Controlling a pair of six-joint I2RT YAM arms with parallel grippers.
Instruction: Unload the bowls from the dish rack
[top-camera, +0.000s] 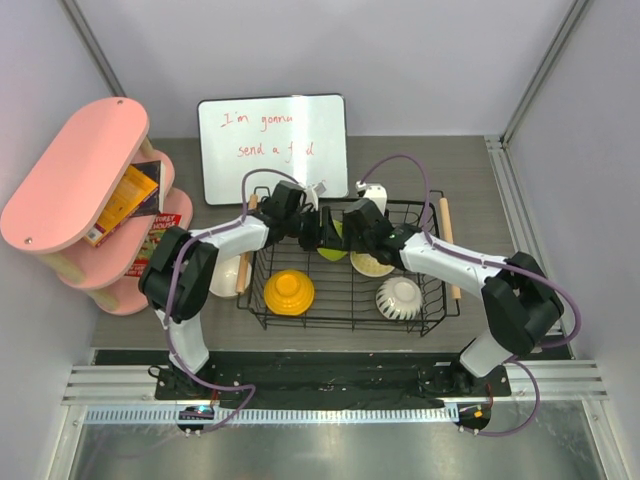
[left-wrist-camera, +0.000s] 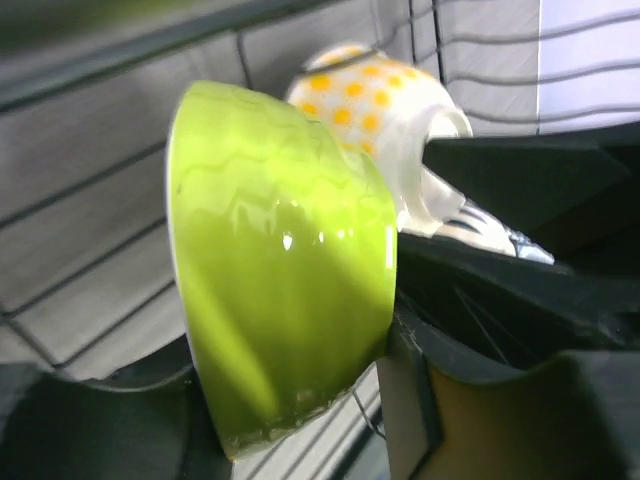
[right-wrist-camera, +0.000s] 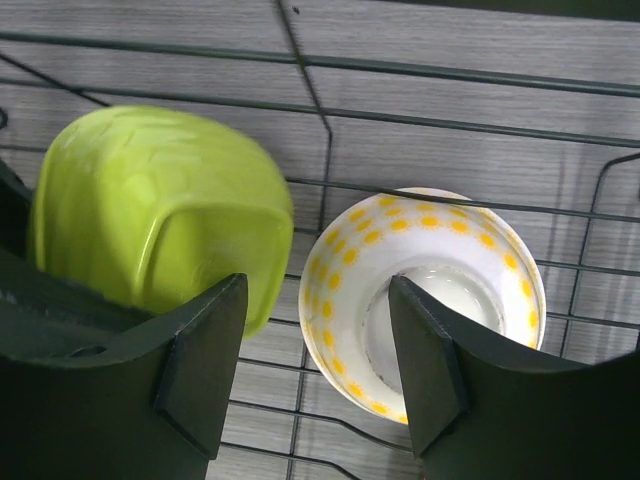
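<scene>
One glossy lime-green rounded-square bowl (left-wrist-camera: 280, 270) tilts on edge at the back of the black wire dish rack (top-camera: 340, 326), pinched across its wall by our left gripper (top-camera: 314, 233); we judge it rigid and slippery. Our right gripper (right-wrist-camera: 315, 370) hangs spread above a yellow-dotted white bowl (right-wrist-camera: 430, 300).

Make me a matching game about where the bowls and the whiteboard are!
Things:
1. green bowl
2. orange bowl
3. ribbed white bowl
4. whiteboard

Places:
A. near right corner of the rack
B. behind the rack, by the wall
C. between the left fingers
D. near left corner of the rack

Pairs: 1-C, 2-D, 3-A, 4-B
</scene>
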